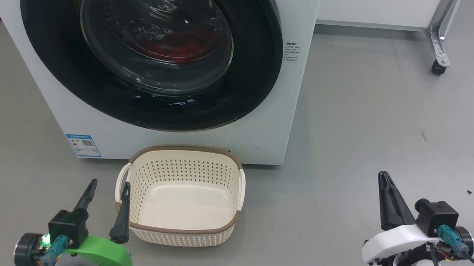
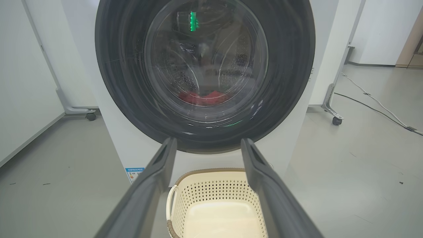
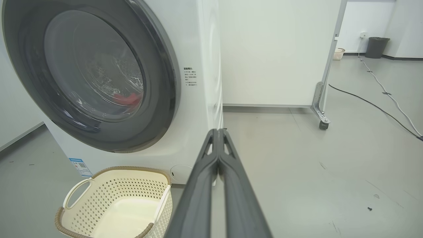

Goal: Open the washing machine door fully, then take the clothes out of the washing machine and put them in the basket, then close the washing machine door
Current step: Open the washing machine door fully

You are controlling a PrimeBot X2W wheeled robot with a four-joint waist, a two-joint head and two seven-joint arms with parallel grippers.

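Down at your lower right, the right gripper (image 1: 384,181) is clenched on nothing. The washing machine door (image 1: 251,75) is shut and lies up and left of it, right edge nearest. Your left gripper (image 1: 109,184) hangs spread wide beside the basket (image 1: 185,149), below the door. Clothes (image 1: 172,47) sit inside the washing machine (image 1: 290,120), behind that door.

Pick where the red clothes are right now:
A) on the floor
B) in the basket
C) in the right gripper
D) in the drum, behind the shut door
D: the clothes show red through the glass of the shut door, and the basket below is empty.
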